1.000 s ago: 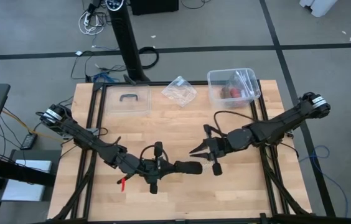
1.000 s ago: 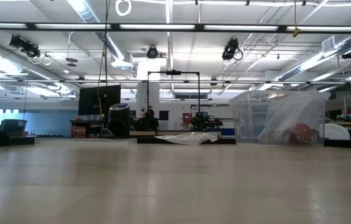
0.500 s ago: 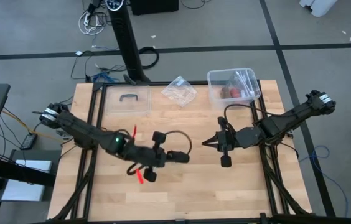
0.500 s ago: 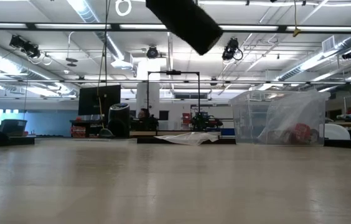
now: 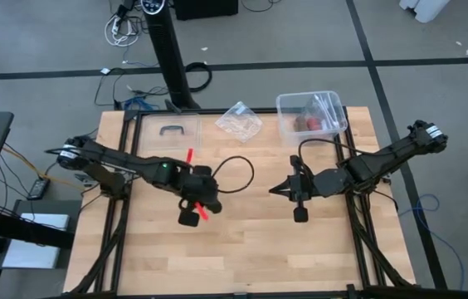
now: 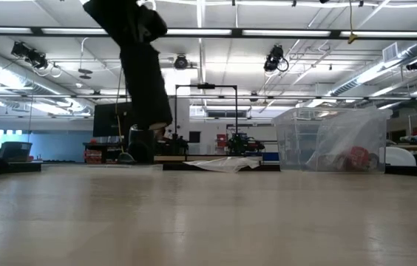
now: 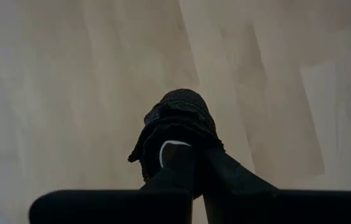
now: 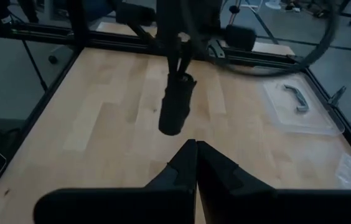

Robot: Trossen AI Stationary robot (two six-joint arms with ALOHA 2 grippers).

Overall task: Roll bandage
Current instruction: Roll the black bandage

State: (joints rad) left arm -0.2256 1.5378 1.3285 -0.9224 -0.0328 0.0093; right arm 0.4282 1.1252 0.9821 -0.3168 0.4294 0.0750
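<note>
- Bandage (image 8: 175, 104) rolled, pinched in my left gripper (image 7: 191, 155), hanging above tabletop (image 5: 242, 249) centre.
- My right gripper (image 8: 194, 149) empty, jaws pressed together, toward right edge.

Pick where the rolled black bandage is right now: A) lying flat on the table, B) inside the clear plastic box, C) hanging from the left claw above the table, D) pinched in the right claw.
C: the left claw is shut on the bandage, which hangs clear of the table.
</note>
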